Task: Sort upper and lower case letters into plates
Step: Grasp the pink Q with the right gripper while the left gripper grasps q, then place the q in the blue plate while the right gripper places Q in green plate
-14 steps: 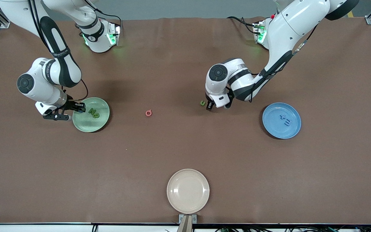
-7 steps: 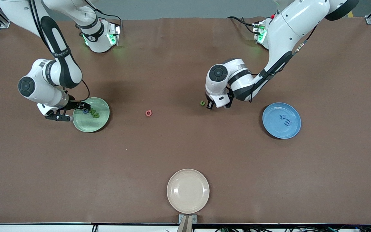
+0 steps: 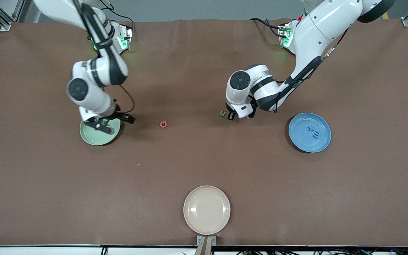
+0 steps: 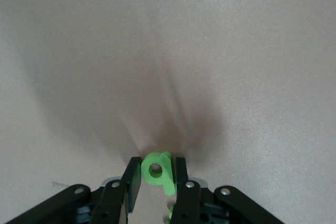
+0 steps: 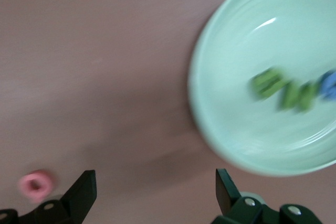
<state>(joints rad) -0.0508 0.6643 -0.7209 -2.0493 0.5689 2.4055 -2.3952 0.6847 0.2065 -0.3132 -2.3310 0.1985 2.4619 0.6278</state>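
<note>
green letter (image 4: 156,170) pinched in left jaws; right jaws wide.

Left gripper (image 4: 156,182) low at the table, wrist bent down, fingers pinched in. Right gripper (image 3: 113,122) spread wide, forearm angled down.

The table (image 3: 204,163) wears a matt brown, faintly grainy cover. The pale green plate (image 5: 226,129) gleams like smooth glazed plastic. The green letter (image 4: 156,170) looks matt, foam-like.
</note>
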